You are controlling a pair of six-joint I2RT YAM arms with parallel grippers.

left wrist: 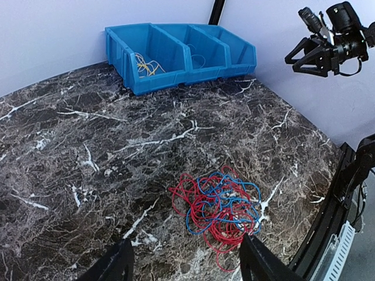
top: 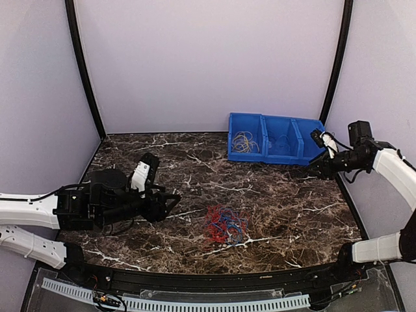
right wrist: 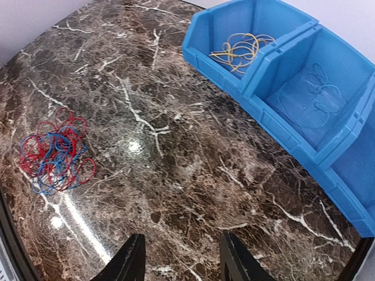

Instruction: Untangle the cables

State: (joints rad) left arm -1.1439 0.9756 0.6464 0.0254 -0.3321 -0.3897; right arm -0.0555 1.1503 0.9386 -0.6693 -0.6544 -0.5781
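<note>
A tangle of red and blue cables [top: 225, 225] lies on the marble table near the front middle. It shows in the left wrist view [left wrist: 218, 208] and at the left of the right wrist view [right wrist: 55, 157]. Yellow cables [top: 244, 142] lie in the left compartment of the blue bin; they also show in the left wrist view [left wrist: 145, 65] and the right wrist view [right wrist: 240, 48]. A blue cable [right wrist: 310, 96] lies in the middle compartment. My left gripper [top: 174, 201] is open and empty, left of the tangle. My right gripper [top: 305, 170] is open and empty, raised near the bin's right end.
The blue three-compartment bin [top: 275, 153] stands at the back right of the table [top: 169, 162]. White walls with black corner posts [top: 83, 71] enclose the table. A black rail [top: 195, 279] runs along the front edge.
</note>
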